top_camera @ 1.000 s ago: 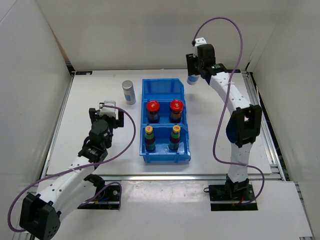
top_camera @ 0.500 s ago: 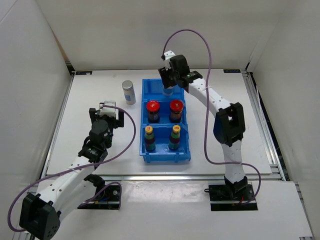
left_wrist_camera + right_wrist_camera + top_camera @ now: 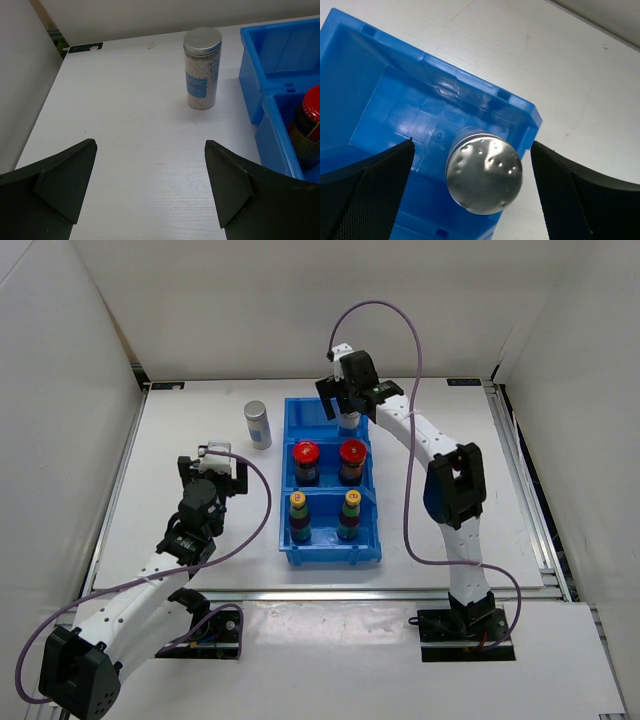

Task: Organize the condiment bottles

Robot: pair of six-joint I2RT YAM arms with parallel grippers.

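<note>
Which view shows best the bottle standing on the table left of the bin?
Left wrist: the bottle is near, whole and sharp. Top external shows it small, from above; right wrist does not show it.

The right arm is swung left from where it stood a second ago. Then, the right gripper (image 3: pixel 346 412) carries a silver-capped bottle (image 3: pixel 349 422) outside the blue bin (image 3: pixel 300 412), just off its far right corner. Half a second ago it is already over the bin's far compartment. Now it sits a little further right, and the bottle stands inside that compartment, near its far right corner. In the wrist view the fingers stand wide of the cap on both sides – neither touches it. The arm's elbow is drawn in to the left too, and its purple cable (image 3: pixel 375 306) loops further left.
</note>
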